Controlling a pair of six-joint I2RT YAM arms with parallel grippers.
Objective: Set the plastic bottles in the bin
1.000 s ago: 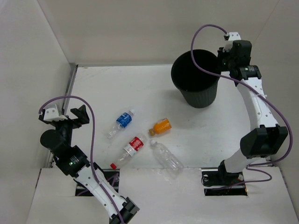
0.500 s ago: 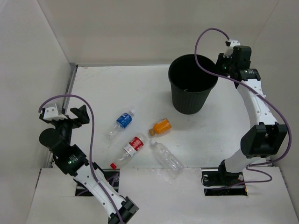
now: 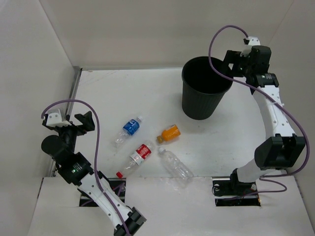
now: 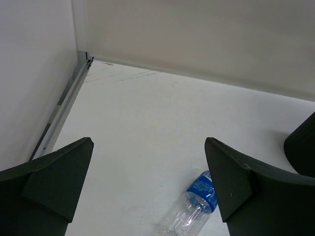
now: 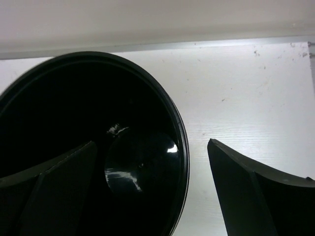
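We see the ribbed, tapered black bin standing right of centre, and four plastic bottles lying mid-table. Only the right wrist view shows the bin's glossy round floor. The left gripper and right gripper are both spread wide and empty.

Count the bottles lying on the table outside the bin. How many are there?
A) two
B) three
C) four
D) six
C: four lie on the table, namely the blue-label bottle, the orange bottle, the red-label bottle and the plain clear bottle.
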